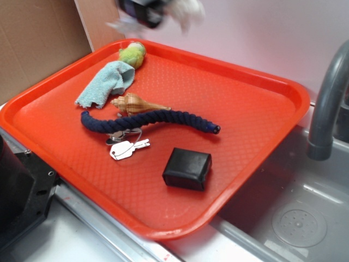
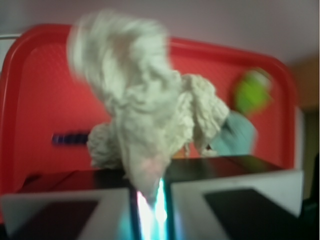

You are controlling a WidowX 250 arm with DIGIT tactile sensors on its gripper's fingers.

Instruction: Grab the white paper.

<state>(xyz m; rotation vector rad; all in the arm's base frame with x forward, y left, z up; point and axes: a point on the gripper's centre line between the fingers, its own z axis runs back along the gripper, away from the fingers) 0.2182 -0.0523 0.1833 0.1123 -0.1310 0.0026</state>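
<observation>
The hand is closed down to a thin slit on the white paper, whose lower tip is pinched between the two fingers at the bottom of the wrist view; the crumpled wad fans up and outward from that pinch, wrinkled, with one lobe hanging off to the right; in the exterior view the hand is a dark blurred shape at the top edge of the picture, well above the orange tray, with the white paper showing pale beside it, clear of the tray floor; nearest beneath the hand, at the tray's far rim, sits a yellow-green ball, and touching it on the near side lies a light blue cloth, rumpled and flat; just past the cloth, farther from the hand, is a tan spiral shell; directly in front of the shell a dark blue rope stretches across the tray, running rightward; a bunch of silver keys lies against the rope's near side; farther still, toward the tray's near right edge, rests a black box, apart from the rest; off to the right of the tray stand a grey tap and a steel sink.
</observation>
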